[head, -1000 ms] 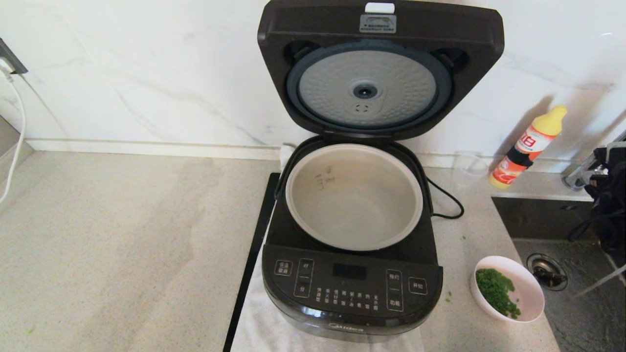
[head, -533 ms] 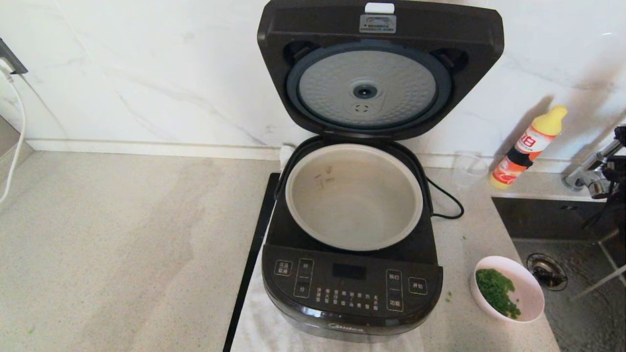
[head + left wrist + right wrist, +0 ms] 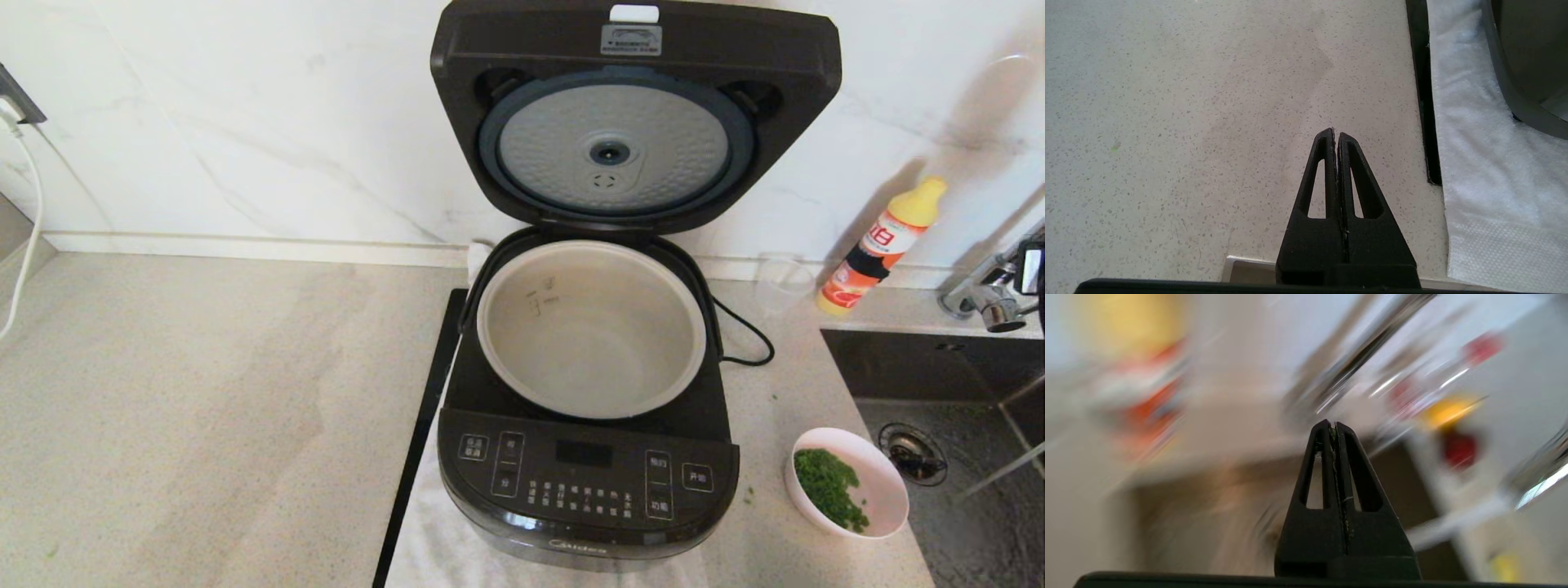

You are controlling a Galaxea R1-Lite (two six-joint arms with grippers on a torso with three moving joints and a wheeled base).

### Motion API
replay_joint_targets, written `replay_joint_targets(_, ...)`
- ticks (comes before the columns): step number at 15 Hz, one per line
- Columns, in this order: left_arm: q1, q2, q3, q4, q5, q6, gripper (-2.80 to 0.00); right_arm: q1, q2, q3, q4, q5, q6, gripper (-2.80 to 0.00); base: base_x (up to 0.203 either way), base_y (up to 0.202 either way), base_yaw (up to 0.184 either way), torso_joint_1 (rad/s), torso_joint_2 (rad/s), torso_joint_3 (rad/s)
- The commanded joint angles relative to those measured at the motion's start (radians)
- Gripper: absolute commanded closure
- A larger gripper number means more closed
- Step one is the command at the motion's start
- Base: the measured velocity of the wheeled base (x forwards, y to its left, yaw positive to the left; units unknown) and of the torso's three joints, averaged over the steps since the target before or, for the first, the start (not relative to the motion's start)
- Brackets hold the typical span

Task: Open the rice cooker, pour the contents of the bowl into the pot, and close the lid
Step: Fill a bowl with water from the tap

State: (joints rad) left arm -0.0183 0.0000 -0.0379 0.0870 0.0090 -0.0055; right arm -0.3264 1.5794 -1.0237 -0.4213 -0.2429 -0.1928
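Note:
The black rice cooker (image 3: 588, 482) stands mid-counter with its lid (image 3: 637, 114) hinged up, the dimpled silver disc facing me. The pale grey pot (image 3: 591, 327) inside holds nothing. A white bowl (image 3: 886, 482) of chopped greens sits on the counter to the cooker's right, by the sink. My right gripper (image 3: 1334, 424) is shut with nothing between its fingers; only a sliver of that arm (image 3: 1033, 278) shows at the head view's far right edge, near the tap. My left gripper (image 3: 1336, 132) is shut and empty, low over the bare counter left of the cooker.
An orange and yellow bottle (image 3: 882, 245) and a clear cup (image 3: 782, 282) stand behind the bowl. The sink (image 3: 963, 482) with its tap (image 3: 984, 298) lies at the right. A white cloth (image 3: 1478, 155) lies under the cooker, and a cord (image 3: 747, 335) trails behind it.
My right arm has drawn back to the right, nearly leaving the head view. The cooker, pot and bowl have not moved.

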Motion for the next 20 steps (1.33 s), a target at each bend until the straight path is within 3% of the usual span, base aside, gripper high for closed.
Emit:
replay_joint_targets(1,0.0,-0.003,0.0,0.0,0.0,-0.001,0.0,0.023,-0.249,-0.022,0.606,0.166,0.061,0.0,0.0,0.0,0.0,0.0,0.0,0.0)
replay_joint_targets(4,0.0,-0.003,0.0,0.0,0.0,-0.001,0.0,0.038,-0.408,-0.032,1.01,0.37,0.12,0.0,0.0,0.0,0.0,0.0,0.0,0.0)
replay_joint_targets(7,0.0,-0.003,0.0,0.0,0.0,-0.001,0.0,0.077,-0.493,0.031,1.2,0.463,0.136,0.0,0.0,0.0,0.0,0.0,0.0,0.0)
replay_joint_targets(17,0.0,-0.003,0.0,0.0,0.001,-0.001,0.0,0.156,-0.613,0.43,1.199,0.487,0.135,0.0,0.0,0.0,0.0,0.0,0.0,0.0)
replay_joint_targets(20,0.0,-0.003,0.0,0.0,0.001,-0.001,0.0,0.159,-0.593,0.522,1.123,0.508,0.131,0.0,0.0,0.0,0.0,0.0,0.0,0.0)
